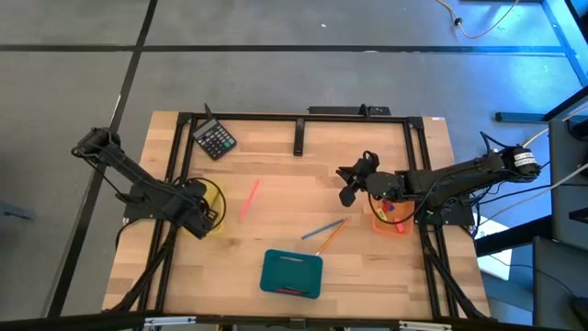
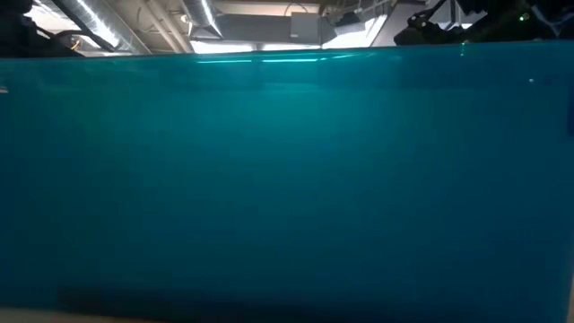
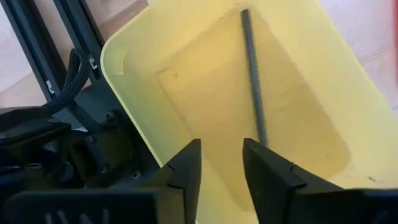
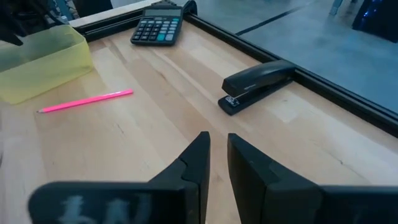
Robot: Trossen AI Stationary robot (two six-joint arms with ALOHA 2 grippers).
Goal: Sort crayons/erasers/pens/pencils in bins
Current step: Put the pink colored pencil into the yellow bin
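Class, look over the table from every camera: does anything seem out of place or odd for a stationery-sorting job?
The teal bin stands so near the low camera that it blocks almost that whole view. A black stapler and calculator belong to no sorting group.

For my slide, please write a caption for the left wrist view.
Left gripper open above the yellow bin, one dark long stick lying inside.

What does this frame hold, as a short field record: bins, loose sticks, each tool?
yellow bin: under the left arm, one dark long stick inside
orange bin: beside the right arm, small items inside
teal bin: near front edge, blocks the low view
loose on table: pink stick, blue stick, orange stick
left tool: over the yellow bin, open, empty
right tool: above bare table, narrow gap, empty
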